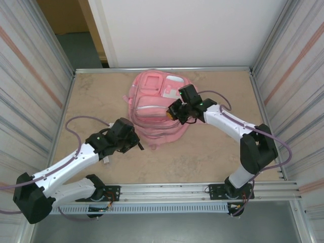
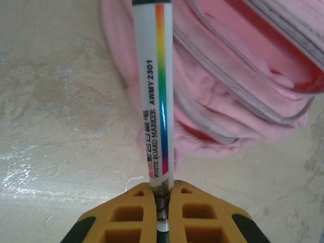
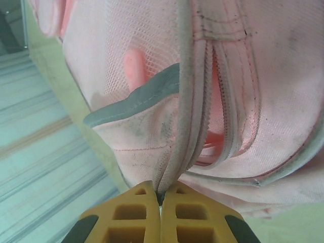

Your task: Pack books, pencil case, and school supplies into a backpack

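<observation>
- Jaws of the left gripper (image 2: 162, 191) are pressed nearly together on the lower end of a whiteboard marker (image 2: 161, 101), seen in the left wrist view at the bottom centre of the frame.
- From the yellow pads the marker runs straight up to the top edge of that frame. Its white barrel carries a rainbow stripe and black lettering along its length, and its far end looks dark.
- Behind the marker, the pink backpack (image 2: 238, 71) fills the upper right of the left wrist view, with a grey zipper line curving across it. The marker's upper half overlaps the bag's edge, but whether it touches the bag cannot be told.
- Bare marbled table (image 2: 61, 126) takes up the left side and lower right of that frame.
- Jaws of the right gripper (image 3: 161, 195) are closed tight, pinching a fold of the backpack's fabric at a grey-edged zipper seam (image 3: 190, 101), at the bottom centre of the right wrist view.
- Up the middle of that frame the seam rises from the pads, with a mesh side pocket (image 3: 126, 61) to its left and an open zipper slit to its right.
- Seen from the top camera, the backpack lies flat at the centre of the table, toward the far edge, front pockets up.
- Also from above, the right gripper sits on the bag's right side, while the left gripper is at its lower left corner.
</observation>
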